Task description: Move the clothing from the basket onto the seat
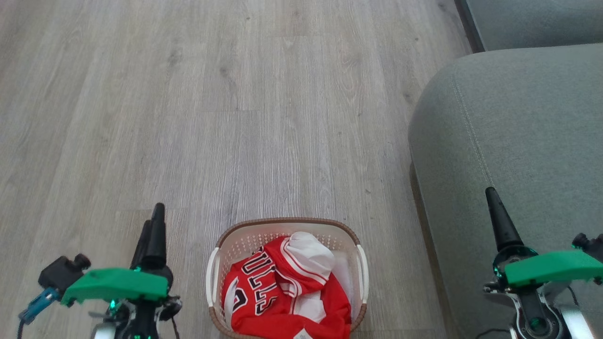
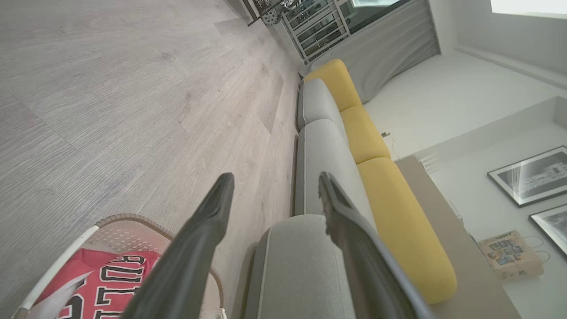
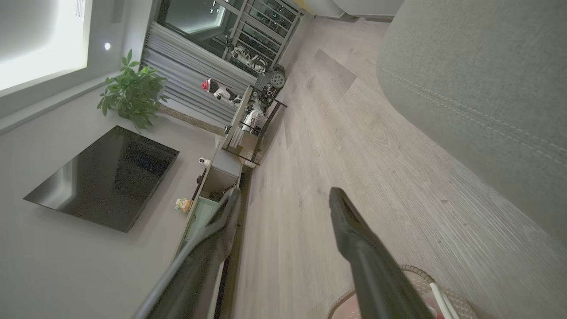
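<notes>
**A:** How much of the job is done?

**B:** None, as I judge it. All the clothing [image 1: 282, 301] lies heaped in the basket [image 1: 282, 220], red with a white fold on top. The seat [image 1: 518, 141] is bare wherever it can be seen.

**A:** And the grippers?

**B:** Both are empty. The left gripper [image 2: 275, 177] has its fingers [image 2: 201, 230] spread wide with nothing between them. The right gripper [image 3: 285, 192] is spread the same way, with nothing between its tips.

**A:** Where is the basket from the fingers?

**B:** It sits between the two pairs, to the right of the left fingers and to the left of the right ones. Its far rim sits a little nearer the robot than either set of tips. From the left wrist, the heap shows low down beside that gripper's left finger. From the right wrist, a bit of rim peeps out at the base of that gripper's right finger. No finger touches the basket or the cloth.

**A:** And the seat?

**B:** It is under and beyond the right fingers, which point up along its near edge. It is well off from the left pair, past the basket.

**A:** So what is left?

**B:** Everything: reaching into the basket, pinching the cloth, lifting it clear of the rim and carrying it onto the seat. How many garments the heap holds I cannot tell, so it may take more than one trip.
</notes>
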